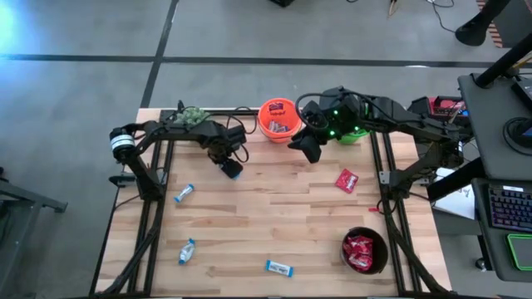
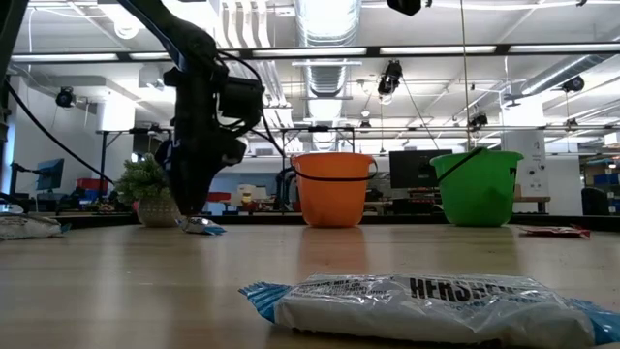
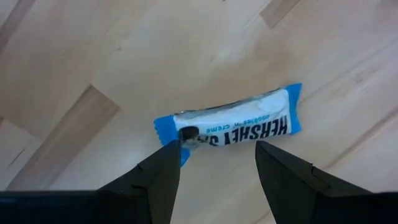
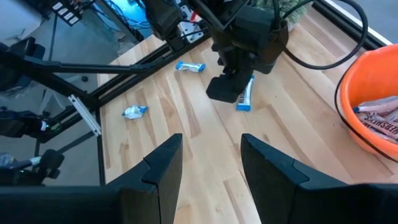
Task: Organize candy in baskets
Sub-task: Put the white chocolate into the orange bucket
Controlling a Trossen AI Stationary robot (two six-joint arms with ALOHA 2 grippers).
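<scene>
Wooden table [image 1: 274, 224], blue-and-white bar [image 3: 231, 125] between jaws.

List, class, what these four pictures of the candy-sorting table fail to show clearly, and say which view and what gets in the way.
- Green basket: high view, the right arm covers its inside; low view shows only its outer wall.
- Orange basket: right wrist view, cut by the picture's edge.
- Blue-and-white bar under the left pincer: left wrist view, a finger hides one end.
- Red packets in the black basket: high view, too small to count.

Pale, matt wooden table [image 1: 274, 216]; glossy crinkled plastic candy wrapper [image 3: 233, 124]; smooth orange plastic basket [image 2: 332, 189].
</scene>
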